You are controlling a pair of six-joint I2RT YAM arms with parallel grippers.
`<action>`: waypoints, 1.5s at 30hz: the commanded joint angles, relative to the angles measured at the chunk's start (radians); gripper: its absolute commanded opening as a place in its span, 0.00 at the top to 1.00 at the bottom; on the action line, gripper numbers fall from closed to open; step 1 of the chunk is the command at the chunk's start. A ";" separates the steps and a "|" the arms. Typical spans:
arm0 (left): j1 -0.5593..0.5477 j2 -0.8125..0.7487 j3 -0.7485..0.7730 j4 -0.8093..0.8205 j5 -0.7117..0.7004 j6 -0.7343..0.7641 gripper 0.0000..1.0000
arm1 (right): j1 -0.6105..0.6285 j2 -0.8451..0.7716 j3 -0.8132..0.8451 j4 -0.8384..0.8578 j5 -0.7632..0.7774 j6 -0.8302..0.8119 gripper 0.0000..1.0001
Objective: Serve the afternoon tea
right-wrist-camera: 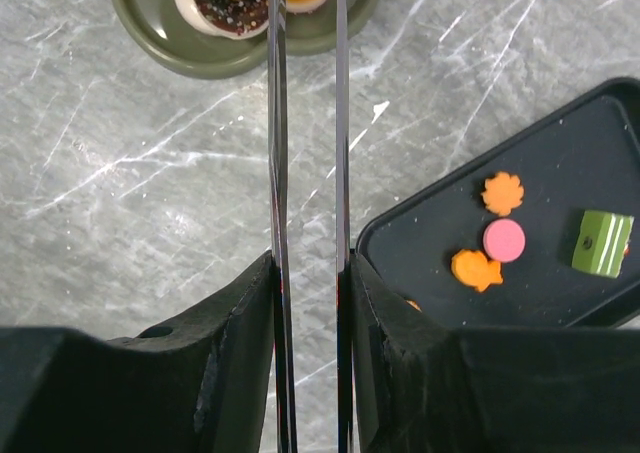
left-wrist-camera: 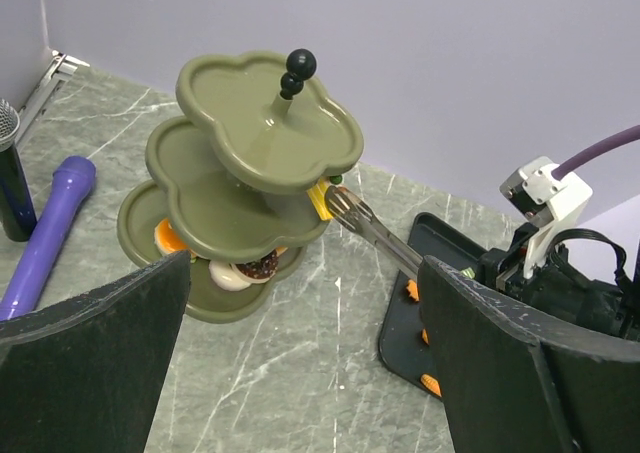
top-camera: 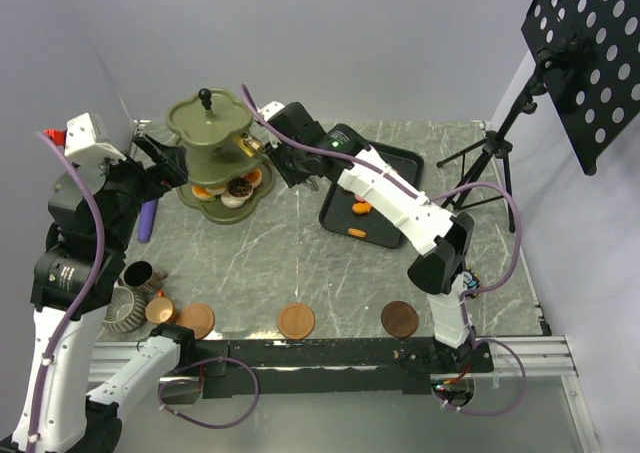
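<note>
The olive-green three-tier stand [top-camera: 212, 123] [left-wrist-camera: 250, 163] is at the back left; its bottom tier [right-wrist-camera: 160, 33] carries orange, white and brown pastries [top-camera: 238, 188]. My right gripper [top-camera: 279, 163] [right-wrist-camera: 310, 273] is shut on the metal tongs [left-wrist-camera: 372, 231] [right-wrist-camera: 278, 153]. The tongs' tips pinch a small yellow piece [left-wrist-camera: 320, 199] at the middle tier's edge. Orange [right-wrist-camera: 502, 193], pink [right-wrist-camera: 504, 240] and green [right-wrist-camera: 603, 243] pastries lie on the black tray [top-camera: 395, 163]. My left gripper [top-camera: 162, 163] [left-wrist-camera: 300, 373] is open beside the stand, holding nothing. Three cups [top-camera: 140, 293] and three brown saucers [top-camera: 296, 321] line the near edge.
A purple handle [top-camera: 148, 220] [left-wrist-camera: 45, 243] and a dark microphone [left-wrist-camera: 10, 173] lie left of the stand. A tripod [top-camera: 490, 148] with a black perforated board [top-camera: 590, 43] stands at the back right. Grey walls close the back and left.
</note>
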 commanded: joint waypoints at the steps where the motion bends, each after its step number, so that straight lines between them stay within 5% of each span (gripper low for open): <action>1: 0.007 0.003 0.009 0.028 0.011 0.022 0.00 | 0.005 0.049 0.085 0.029 -0.010 -0.038 0.76; 18: 0.010 0.007 0.000 0.031 0.026 0.019 0.00 | 0.005 0.066 0.120 0.050 0.005 -0.046 0.44; 31: 0.010 0.007 -0.011 0.029 0.025 0.013 0.00 | -0.014 -0.178 -0.115 0.113 0.118 -0.014 0.52; 36: 0.011 0.010 -0.010 0.029 0.017 0.016 0.00 | -0.079 -0.319 -0.329 0.110 0.160 0.040 0.53; 45: 0.020 0.018 -0.016 0.034 0.039 0.003 0.00 | -0.380 -0.582 -0.894 0.242 0.073 0.049 0.49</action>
